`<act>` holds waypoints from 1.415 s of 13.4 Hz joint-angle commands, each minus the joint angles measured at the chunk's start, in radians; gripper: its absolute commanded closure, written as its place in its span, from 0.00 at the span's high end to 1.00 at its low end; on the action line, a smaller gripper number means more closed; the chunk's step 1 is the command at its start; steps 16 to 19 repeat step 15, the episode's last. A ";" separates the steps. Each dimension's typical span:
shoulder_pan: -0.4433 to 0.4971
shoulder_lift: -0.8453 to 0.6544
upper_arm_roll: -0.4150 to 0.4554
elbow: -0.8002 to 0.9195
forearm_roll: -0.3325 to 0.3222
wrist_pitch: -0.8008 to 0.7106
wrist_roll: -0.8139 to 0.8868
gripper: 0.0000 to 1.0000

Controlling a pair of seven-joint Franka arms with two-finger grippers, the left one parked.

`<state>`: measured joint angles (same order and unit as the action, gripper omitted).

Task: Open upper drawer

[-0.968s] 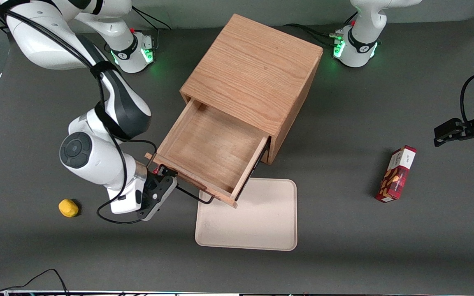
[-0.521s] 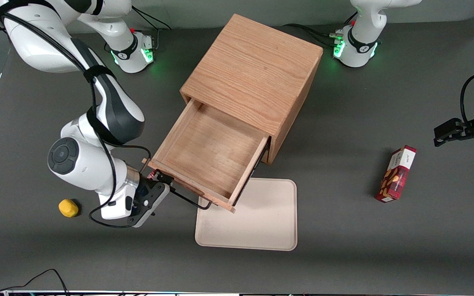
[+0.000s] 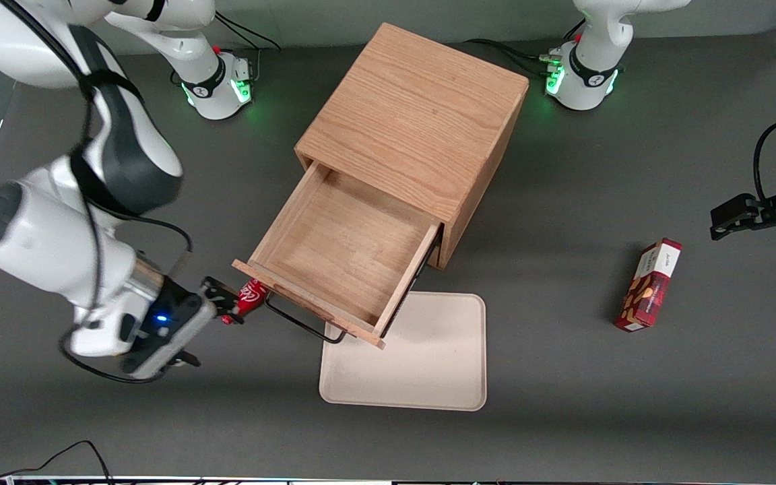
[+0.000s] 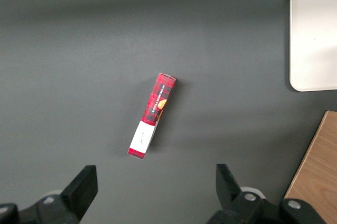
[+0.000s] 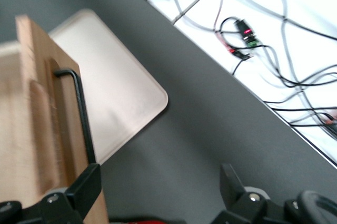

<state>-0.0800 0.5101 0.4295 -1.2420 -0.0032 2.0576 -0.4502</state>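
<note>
The upper drawer (image 3: 344, 246) of the wooden cabinet (image 3: 415, 114) stands pulled far out, and its inside is bare. Its black wire handle (image 3: 300, 325) is free; it also shows in the right wrist view (image 5: 81, 116) on the drawer front (image 5: 37, 108). My right gripper (image 3: 209, 316) is open and empty, raised beside the drawer's front corner, toward the working arm's end of the table. In the right wrist view the gripper (image 5: 158, 184) has its fingers (image 5: 87, 187) wide apart, one close to the drawer front. The lower drawer is hidden under the upper one.
A small red can (image 3: 248, 298) lies on the table by the drawer's front corner, just under my gripper. A beige tray (image 3: 422, 364) lies in front of the drawer. A red box (image 3: 651, 284) lies toward the parked arm's end. The table edge with cables (image 5: 263, 39) is near.
My gripper has let go of the handle, opened, and moved up and away from the drawer toward the working arm's end. The red can has come into view. The drawer stays out.
</note>
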 commanded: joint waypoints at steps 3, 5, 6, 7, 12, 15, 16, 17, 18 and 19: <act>-0.104 -0.322 -0.077 -0.266 0.140 -0.170 0.294 1.00; -0.116 -0.428 -0.113 -0.336 0.140 -0.265 0.440 1.00; -0.116 -0.476 -0.123 -0.368 0.138 -0.319 0.520 1.00; -0.118 -0.508 -0.132 -0.385 0.132 -0.370 0.618 1.00; -0.116 -0.578 -0.198 -0.452 0.046 -0.419 0.743 1.00; -0.106 -0.576 -0.198 -0.453 -0.009 -0.416 0.746 1.00; -0.106 -0.576 -0.198 -0.453 -0.009 -0.416 0.746 1.00; -0.106 -0.576 -0.198 -0.453 -0.009 -0.416 0.746 1.00; -0.106 -0.576 -0.198 -0.453 -0.009 -0.416 0.746 1.00; -0.106 -0.576 -0.198 -0.453 -0.009 -0.416 0.746 1.00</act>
